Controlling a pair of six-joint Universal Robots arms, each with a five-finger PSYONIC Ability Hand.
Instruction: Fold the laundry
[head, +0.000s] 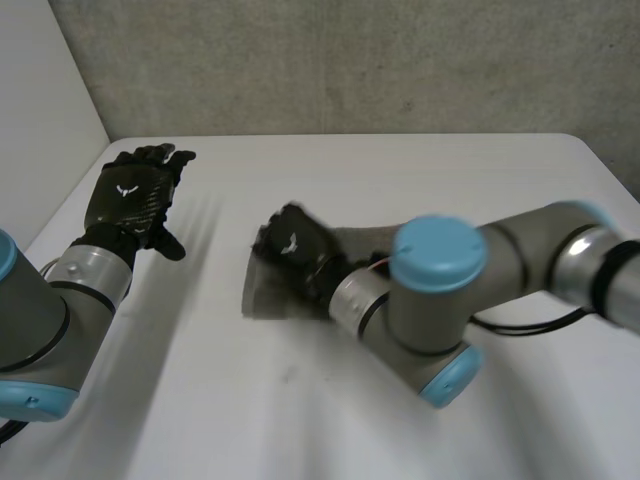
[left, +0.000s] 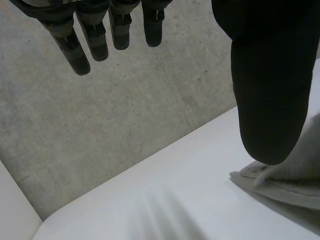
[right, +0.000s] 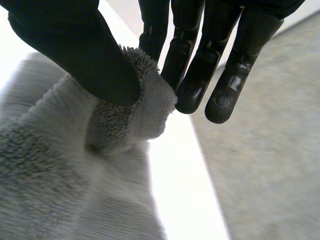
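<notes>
At the near left edge, left arm (head: 40, 320) comes in and runs up the left side of the table (head: 400, 180). Near right: right arm (head: 440, 300) reaches in across the table toward the middle, elbow cap nearest.

Mid table: grey towel (head: 262, 295), spread out in a rough rectangle, lying under and around the right hand (head: 295, 250). The hand sits on the towel's left part, with the arm's wrist over the rest. In the right wrist view the right hand (right: 75, 50) is grasping the towel (right: 60, 175). A raised fold of the fuzzy edge is pinched between the thumb and the nearest of the fingers (right: 200, 75). The other fingers are straight, just past the fold and off the cloth. The rest of the towel hangs slack below the palm.

Far left: left hand (head: 130, 200), well apart from the towel, palm down. It doesn't touch the table. In the left wrist view its fingers (left: 95, 40) are straight and spread, released, thumb apart from them, nothing held. A corner of the towel (left: 285, 185) lies flat on the table beyond the thumb.

Farthest: grey concrete wall (head: 350, 60) behind the table.
</notes>
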